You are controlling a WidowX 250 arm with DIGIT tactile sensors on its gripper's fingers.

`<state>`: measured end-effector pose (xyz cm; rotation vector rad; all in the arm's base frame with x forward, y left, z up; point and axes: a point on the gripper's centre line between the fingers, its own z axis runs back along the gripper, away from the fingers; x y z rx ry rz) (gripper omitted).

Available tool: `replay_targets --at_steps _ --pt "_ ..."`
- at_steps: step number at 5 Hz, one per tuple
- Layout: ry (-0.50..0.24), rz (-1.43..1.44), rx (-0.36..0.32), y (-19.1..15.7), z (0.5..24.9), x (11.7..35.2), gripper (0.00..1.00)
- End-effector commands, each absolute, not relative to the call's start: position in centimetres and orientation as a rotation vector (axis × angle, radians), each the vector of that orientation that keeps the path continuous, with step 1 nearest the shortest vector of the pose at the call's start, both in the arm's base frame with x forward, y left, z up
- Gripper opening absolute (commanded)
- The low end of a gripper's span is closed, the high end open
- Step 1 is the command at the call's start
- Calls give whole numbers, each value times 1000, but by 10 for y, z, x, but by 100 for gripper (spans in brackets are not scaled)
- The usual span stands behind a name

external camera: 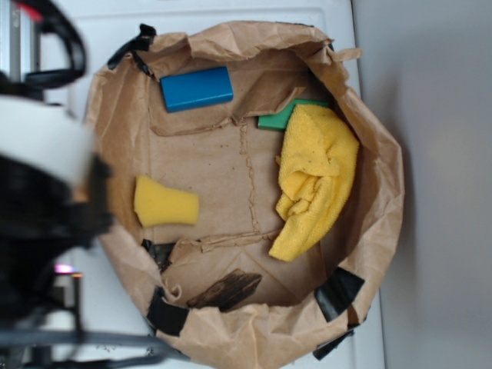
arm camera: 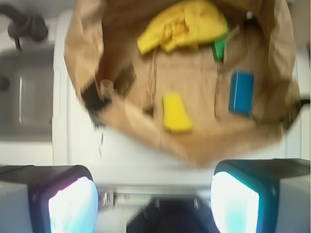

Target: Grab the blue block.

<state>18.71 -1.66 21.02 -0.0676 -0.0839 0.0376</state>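
Observation:
The blue block (external camera: 197, 88) lies flat on the floor of a brown paper bag (external camera: 115, 100), near its upper left wall. In the wrist view the blue block (arm camera: 241, 92) sits at the right side of the paper bag (arm camera: 82, 43). My gripper (arm camera: 154, 204) hovers high above the white surface outside the bag's rim, well short of the block. Its two pads (arm camera: 73, 206) stand far apart with nothing between them. In the exterior view only a blurred part of the arm (external camera: 38, 192) shows at the left.
Inside the bag lie a yellow sponge (external camera: 164, 202), a crumpled yellow cloth (external camera: 317, 177), a flat green block (external camera: 278, 118) half under the cloth and a dark wooden piece (external camera: 225, 290). A sink (arm camera: 24, 92) lies left of the bag in the wrist view.

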Motion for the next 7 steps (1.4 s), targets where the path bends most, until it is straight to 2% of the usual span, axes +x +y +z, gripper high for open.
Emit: replay_targets --at_steps 1,4,5,6,7 --pt "-146 81 -43 19 198 240 100" --pt "-146 81 -43 19 198 240 100" --pt "-216 134 0 34 165 246 100" --pt "-252 159 40 43 132 248 100" --pt "-239 144 53 50 118 245 100"
